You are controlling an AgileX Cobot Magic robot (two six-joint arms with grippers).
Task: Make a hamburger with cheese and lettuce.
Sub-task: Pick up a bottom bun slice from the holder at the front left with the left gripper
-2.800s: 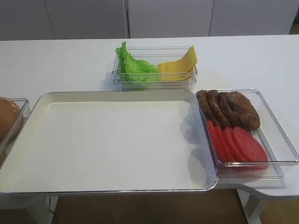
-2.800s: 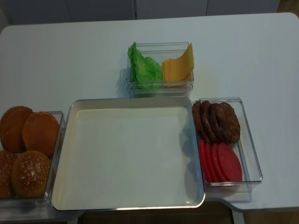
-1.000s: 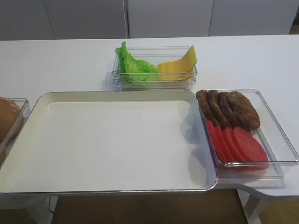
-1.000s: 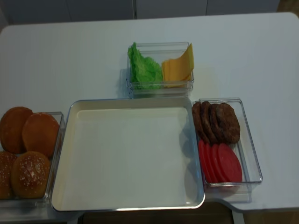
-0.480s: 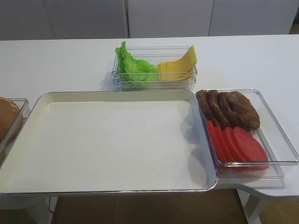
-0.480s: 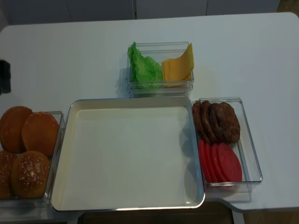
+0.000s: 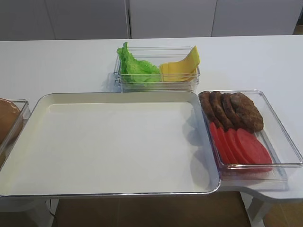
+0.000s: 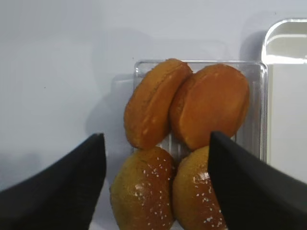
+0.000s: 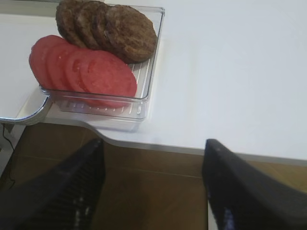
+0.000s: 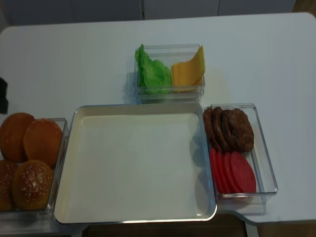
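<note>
Two grippers: both spread wide, holding nothing.
Left gripper (image 8: 156, 191): above the buns (image 8: 184, 143).
Right gripper (image 9: 153, 191): near tomato slices (image 9: 81, 67).
Lettuce (image 7: 135, 68), cheese (image 7: 182, 66): sharing one clear box (image 7: 156, 86).

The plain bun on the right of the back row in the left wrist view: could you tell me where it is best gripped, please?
Probably across the rim of the plain bun, from straight above. It lies flat beside its neighbour bun, so most of its rim is free. The left gripper hangs open above the clear container.
</note>
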